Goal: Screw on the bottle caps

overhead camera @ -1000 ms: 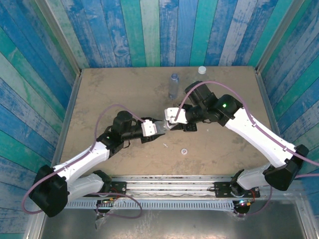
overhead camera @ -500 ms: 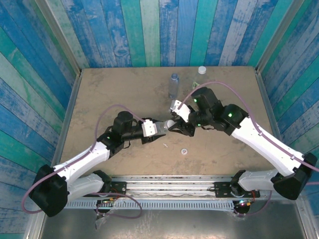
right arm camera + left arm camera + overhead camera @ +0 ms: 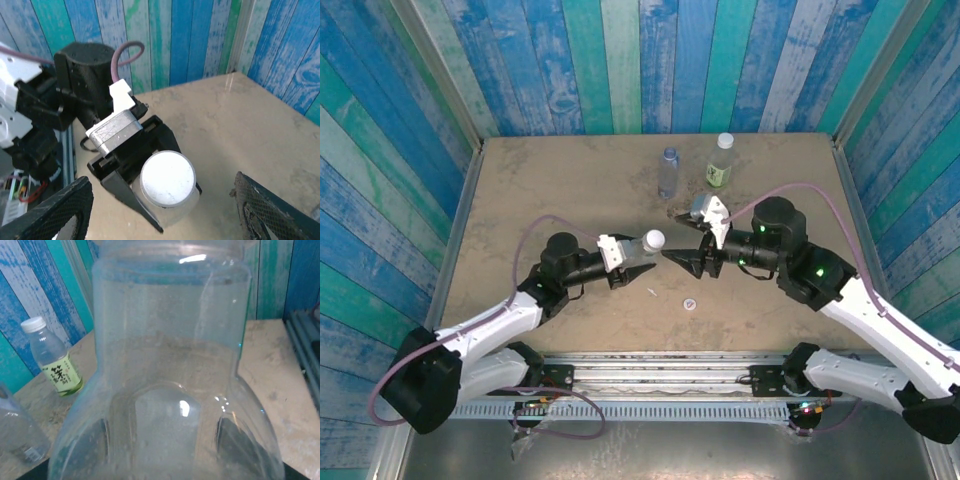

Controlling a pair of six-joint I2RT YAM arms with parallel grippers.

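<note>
Mid-table, the left gripper (image 3: 640, 260) is clamped on the plain clear bottle (image 3: 636, 246), which leans toward the right arm with a white cap (image 3: 167, 179) on its mouth; how tightly that cap sits, I cannot tell. The right gripper (image 3: 682, 262) hangs just beside the cap, fingers spread wide and not touching it. The blue-tinted bottle (image 3: 668, 172) and the green-label bottle (image 3: 720, 163) stand upright near the far edge of the table (image 3: 540, 190). A loose cap (image 3: 690, 304) lies toward the near edge, apart from both grippers. There is open tabletop to the left and right.
</note>
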